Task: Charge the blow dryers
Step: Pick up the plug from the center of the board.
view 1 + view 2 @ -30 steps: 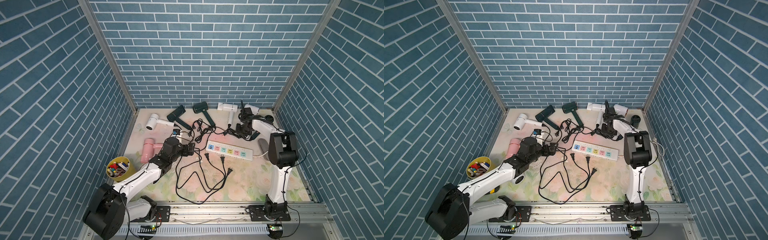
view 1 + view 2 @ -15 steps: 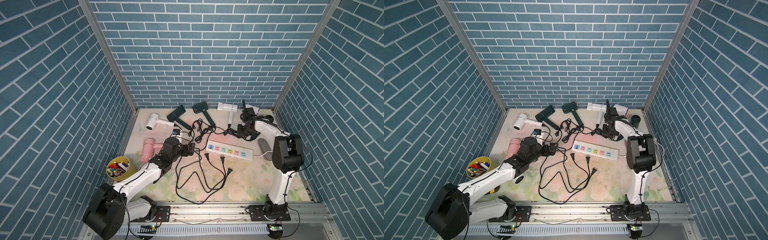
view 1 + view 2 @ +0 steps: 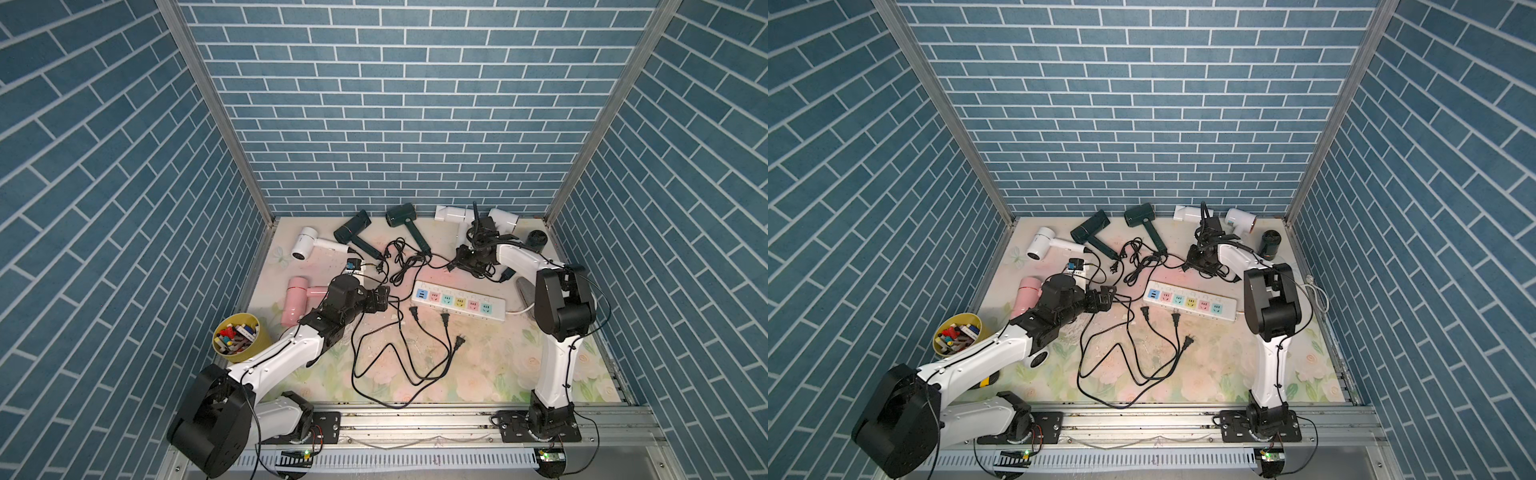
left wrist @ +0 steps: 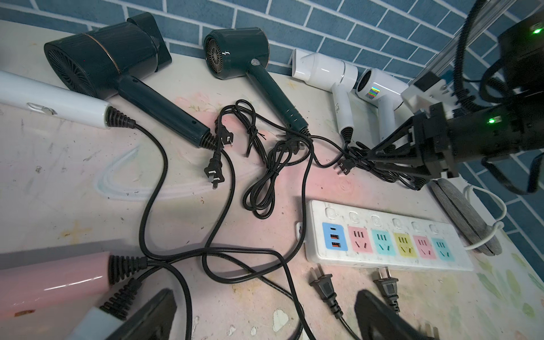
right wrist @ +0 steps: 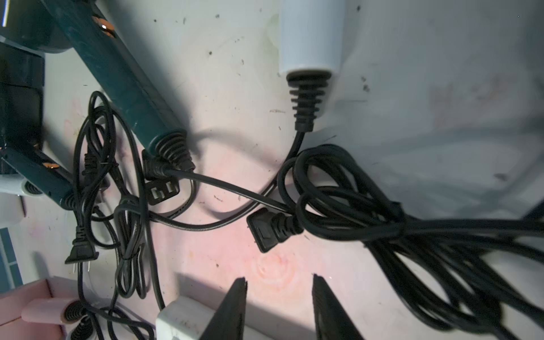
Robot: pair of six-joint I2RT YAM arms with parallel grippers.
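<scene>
Hovering just beyond the power strip (image 3: 457, 305), the right gripper (image 5: 278, 278) faces a black plug (image 5: 265, 232) lying crosswise just ahead. The plug's bundled cord (image 5: 353, 206) leads to a white blow dryer (image 5: 309, 35). Jaws partly apart, empty. The left gripper (image 4: 265, 294), gaping wide and empty, sits farther off.

table (image 3: 478, 374): flowered top | back: white and dark green blow dryers (image 3: 353, 226) | left: pink dryer (image 3: 297, 291), yellow cup (image 3: 262, 340) | middle: power strip (image 3: 457, 305), black cords (image 5: 426, 232), loose plugs (image 4: 323, 287) just beside strip
</scene>
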